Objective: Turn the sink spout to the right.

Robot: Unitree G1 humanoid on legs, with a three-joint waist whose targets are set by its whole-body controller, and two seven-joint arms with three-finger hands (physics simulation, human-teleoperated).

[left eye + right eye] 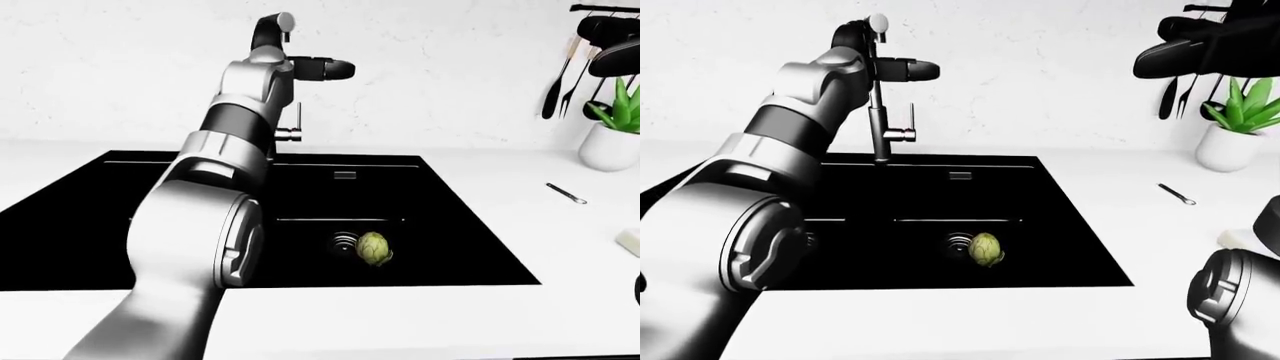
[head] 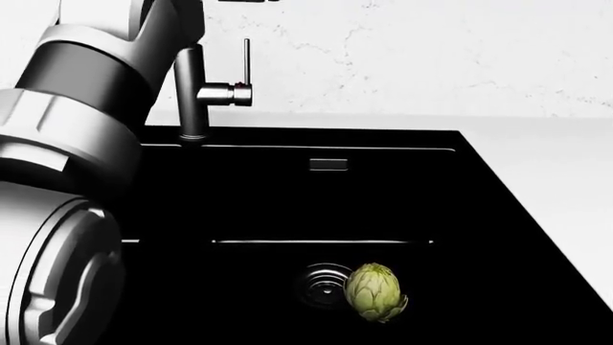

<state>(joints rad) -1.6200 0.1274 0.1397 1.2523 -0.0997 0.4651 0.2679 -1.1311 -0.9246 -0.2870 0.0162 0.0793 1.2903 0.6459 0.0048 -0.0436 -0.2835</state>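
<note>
We see the left arm (image 1: 790,112) reach up from the lower left of the eye views to the top of the sink spout (image 1: 878,90), a dark upright pipe standing at the upper edge of the black sink (image 1: 1080,225). The left hand (image 1: 862,45) sits right at the spout's upper bend, its dark fingers (image 1: 910,70) stretched out to the right, past the pipe. They appear to touch or flank the spout, but we cannot tell whether they close round it or merely lie against it (the wrist covers the contact in the left-eye view, and the head view cuts the hand off at the top). The faucet's lever handle (image 2: 245,65) stands upright just to the right of the pipe.

In the sink basin an artichoke (image 2: 376,292) lies just beside the round drain (image 2: 321,285), on its right.

Of the right arm a rounded grey joint (image 1: 1230,300) shows at the lower right of the right-eye view; its dark hand is at the upper right. On the white counter (image 1: 480,307) to the right lie a small metal utensil (image 1: 566,193) and, further up, a potted plant (image 1: 612,127), with dark kitchen tools (image 1: 600,45) hanging above it.
</note>
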